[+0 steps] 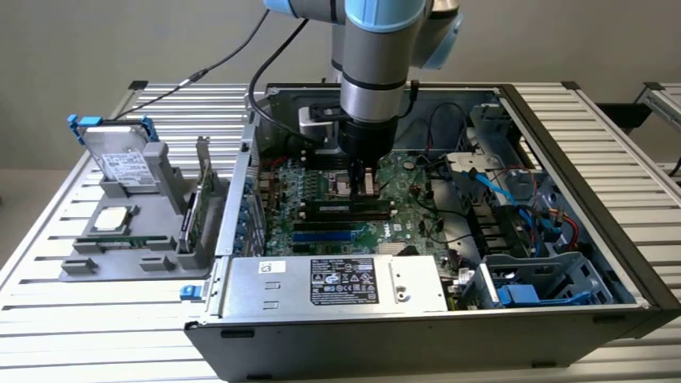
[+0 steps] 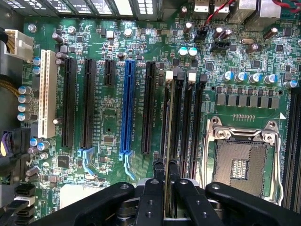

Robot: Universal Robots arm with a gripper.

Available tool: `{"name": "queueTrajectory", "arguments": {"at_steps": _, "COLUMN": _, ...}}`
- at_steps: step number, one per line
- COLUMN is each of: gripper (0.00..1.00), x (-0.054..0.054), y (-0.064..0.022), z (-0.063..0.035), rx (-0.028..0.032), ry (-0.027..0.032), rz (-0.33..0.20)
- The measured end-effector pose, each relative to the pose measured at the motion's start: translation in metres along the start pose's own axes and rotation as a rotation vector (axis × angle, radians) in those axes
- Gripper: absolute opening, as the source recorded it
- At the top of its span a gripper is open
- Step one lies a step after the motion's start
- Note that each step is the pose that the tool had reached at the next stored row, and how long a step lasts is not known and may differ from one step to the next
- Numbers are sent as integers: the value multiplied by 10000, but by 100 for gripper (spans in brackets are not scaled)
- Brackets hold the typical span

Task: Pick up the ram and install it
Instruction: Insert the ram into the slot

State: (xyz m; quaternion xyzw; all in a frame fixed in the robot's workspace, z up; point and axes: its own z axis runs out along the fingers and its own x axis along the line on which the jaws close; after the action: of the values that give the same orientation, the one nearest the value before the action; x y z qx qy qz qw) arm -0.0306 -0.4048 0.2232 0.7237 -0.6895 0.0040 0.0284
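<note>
Above the black memory slots, gripper pinches the ram edge-on, running along one slot. Judgement: keep it upright and parallel, then press evenly so both end latches catch.

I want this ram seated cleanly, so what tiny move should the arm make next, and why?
Probably a slow, straight press down. The fingers grip the ram edge-on, running along the black memory slots beside the empty CPU socket, so it looks aligned; I can't tell whether it is seated yet.
</note>
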Motion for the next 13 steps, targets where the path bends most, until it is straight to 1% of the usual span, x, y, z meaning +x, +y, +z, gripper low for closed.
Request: {"name": "queueTrajectory", "arguments": {"at_steps": 13, "gripper": 14, "x": 13, "y": -1, "z": 2, "rx": 0, "ry": 1, "rz": -1}}
